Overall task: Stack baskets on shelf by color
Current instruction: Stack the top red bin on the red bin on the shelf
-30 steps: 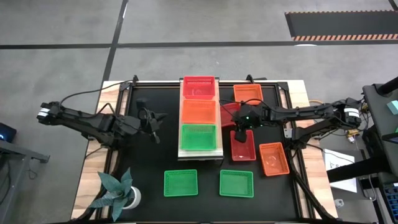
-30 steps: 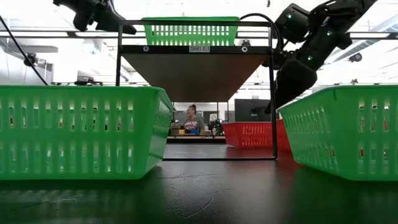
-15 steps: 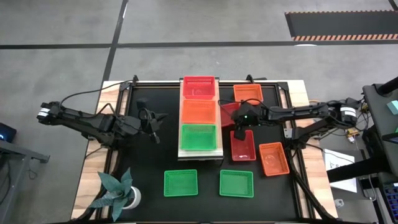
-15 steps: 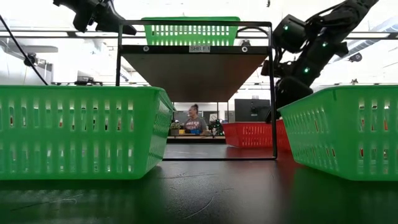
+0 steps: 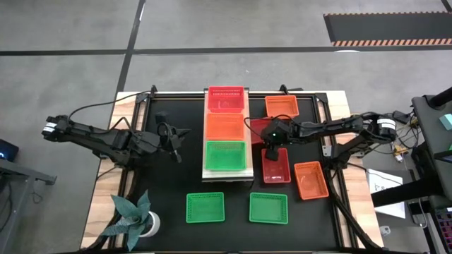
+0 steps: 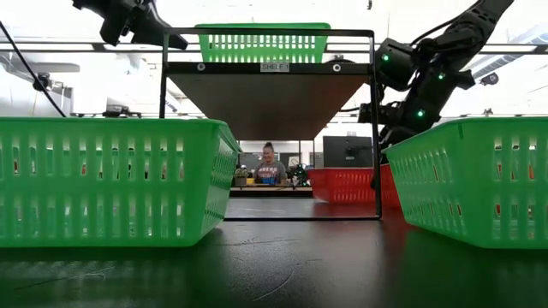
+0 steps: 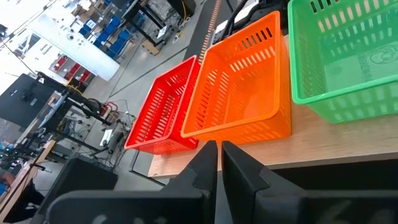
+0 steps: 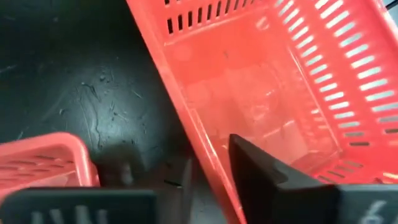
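Note:
The light-wood shelf (image 5: 227, 173) carries one crimson-pink (image 5: 226, 99), one orange-red (image 5: 226, 127) and one green basket (image 5: 226, 155) in a row. My right gripper (image 5: 269, 151) is at the near end of a crimson basket (image 5: 277, 169) on the black table, right of the shelf, and is shut on it. Another crimson basket (image 5: 262, 125) rests on the table just in front of it. My left gripper (image 5: 174, 141) hangs shut in the air left of the shelf, holding nothing. My right gripper (image 8: 211, 160) pinches the near wall of the crimson basket, with one finger (image 8: 267, 174) inside the basket and the other outside. The fingers slant down from the far side. I cannot tell whether the basket's bottom has left the table.
Two orange baskets (image 5: 281, 106) (image 5: 311, 180) lie right of the shelf. Two green baskets (image 5: 205, 207) (image 5: 268, 207) sit near the front edge. A potted plant (image 5: 134, 215) stands at the near-left corner. The shelf sits raised on a black frame (image 6: 375, 128).
My right gripper has shifted a little toward the shelf and the table's far edge, staying at the crimson basket's near end. The basket lies about where it was.

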Controlling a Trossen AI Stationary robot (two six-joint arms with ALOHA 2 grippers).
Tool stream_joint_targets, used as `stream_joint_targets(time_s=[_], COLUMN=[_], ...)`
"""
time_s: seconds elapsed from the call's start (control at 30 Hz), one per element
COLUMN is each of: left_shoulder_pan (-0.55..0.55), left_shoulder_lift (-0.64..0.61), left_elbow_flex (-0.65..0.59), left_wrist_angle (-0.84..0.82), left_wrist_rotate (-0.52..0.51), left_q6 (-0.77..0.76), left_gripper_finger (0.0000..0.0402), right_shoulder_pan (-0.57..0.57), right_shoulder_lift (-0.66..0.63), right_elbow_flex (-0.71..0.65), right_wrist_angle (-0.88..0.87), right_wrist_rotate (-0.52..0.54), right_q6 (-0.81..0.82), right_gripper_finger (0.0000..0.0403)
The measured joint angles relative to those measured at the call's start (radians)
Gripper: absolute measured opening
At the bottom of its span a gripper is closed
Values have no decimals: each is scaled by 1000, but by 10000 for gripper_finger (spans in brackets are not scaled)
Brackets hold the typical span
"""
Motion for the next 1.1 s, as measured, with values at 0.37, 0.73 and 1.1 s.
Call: stream_joint_targets(time_s=[0.37, 0.73, 1.1], left_shoulder_pan=[0, 0, 0], left_shoulder_lift=[0, 0, 5], left_elbow_flex=[-6, -7, -7], left_wrist_angle=[3, 0, -1], left_wrist_rotate=[0, 0, 0], left_q6=[0, 0, -1], left_gripper_finger=[6, 6, 6], right_shoulder_pan=[0, 0, 0], right_shoulder_lift=[-84, -140, -140], right_elbow_flex=[46, 282, 485], right_wrist_angle=[-125, -475, -650], right_wrist_rotate=[-8, 68, 165], right_q6=[18, 18, 18], right_gripper_finger=[9, 9, 9])
